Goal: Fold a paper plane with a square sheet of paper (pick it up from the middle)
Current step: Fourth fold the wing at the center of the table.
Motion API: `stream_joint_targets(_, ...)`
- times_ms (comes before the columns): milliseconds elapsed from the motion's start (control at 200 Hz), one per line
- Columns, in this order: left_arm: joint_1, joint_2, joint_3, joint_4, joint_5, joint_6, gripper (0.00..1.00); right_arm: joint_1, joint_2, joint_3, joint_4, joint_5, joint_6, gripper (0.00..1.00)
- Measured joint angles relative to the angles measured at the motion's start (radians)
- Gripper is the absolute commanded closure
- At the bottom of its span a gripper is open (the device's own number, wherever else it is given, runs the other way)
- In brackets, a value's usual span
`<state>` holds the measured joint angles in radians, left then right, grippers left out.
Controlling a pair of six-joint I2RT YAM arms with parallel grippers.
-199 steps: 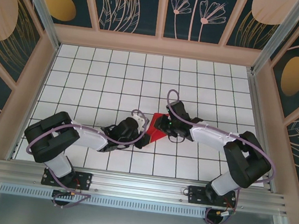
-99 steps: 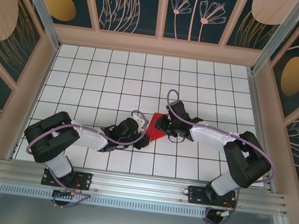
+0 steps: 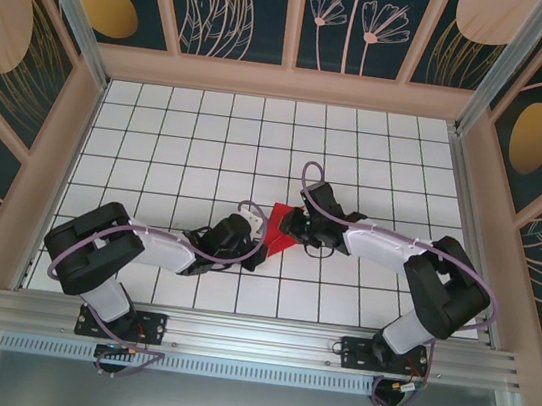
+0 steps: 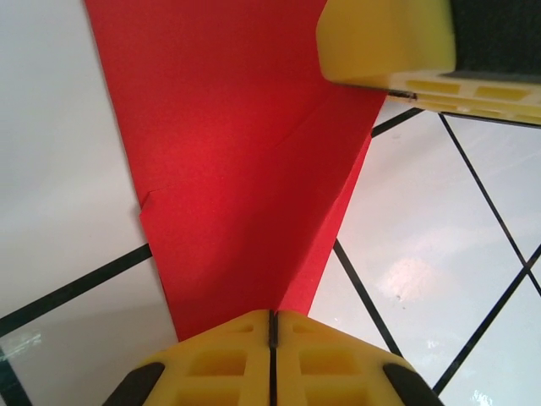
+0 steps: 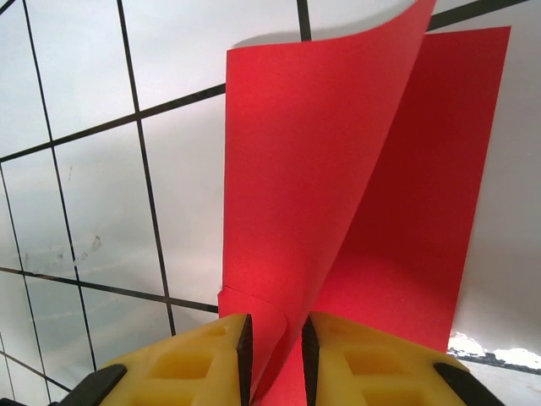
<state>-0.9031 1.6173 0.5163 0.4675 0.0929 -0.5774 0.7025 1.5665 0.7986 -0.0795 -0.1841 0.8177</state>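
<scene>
The red paper (image 3: 276, 226) sat near the middle of the desk, a little toward 6 o'clock, bent into a loose fold with one flap curling up. A pointed shape was already folded, but the loose flap looked left to do. The left fingers (image 4: 254, 342) pinched its tip from 8 o'clock, and the right fingers (image 5: 228, 355) stood part open around a fold from 3 o'clock. Around them lay the white gridded desk (image 3: 159, 137), dark flower-painted walls (image 3: 256, 19) and a metal rail (image 3: 252, 337) at 6 o'clock.

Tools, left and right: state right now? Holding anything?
Left tool: closed, pinching the red paper.
Right tool: part open around a lifted, curling flap of the same paper.
</scene>
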Motion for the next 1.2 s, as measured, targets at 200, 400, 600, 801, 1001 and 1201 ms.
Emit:
stream_joint_targets(200,0.0,-0.001,-0.001,0.001,0.0,-0.003,1.0,0.0,0.0,0.001,0.0,0.0,-0.005,0.7)
stream_joint_targets(400,0.026,-0.013,-0.045,0.072,0.033,-0.047,1.0,0.0,-0.008,0.002,0.0,0.0,-0.037,0.6)
stream_joint_targets(600,0.093,-0.014,-0.105,0.208,0.145,-0.124,1.0,-0.004,-0.085,-0.005,0.016,-0.016,-0.064,0.64)
stream_joint_targets(801,0.127,0.008,-0.131,0.329,0.221,-0.196,1.0,-0.022,-0.114,-0.027,0.08,-0.091,-0.084,0.79)
stream_joint_targets(1001,0.129,0.055,-0.146,0.395,0.244,-0.244,1.0,-0.022,-0.052,-0.027,0.136,-0.173,-0.098,0.88)
stream_joint_targets(1201,0.131,0.076,-0.173,0.424,0.24,-0.282,1.0,-0.022,0.021,-0.014,0.144,-0.206,-0.105,0.88)
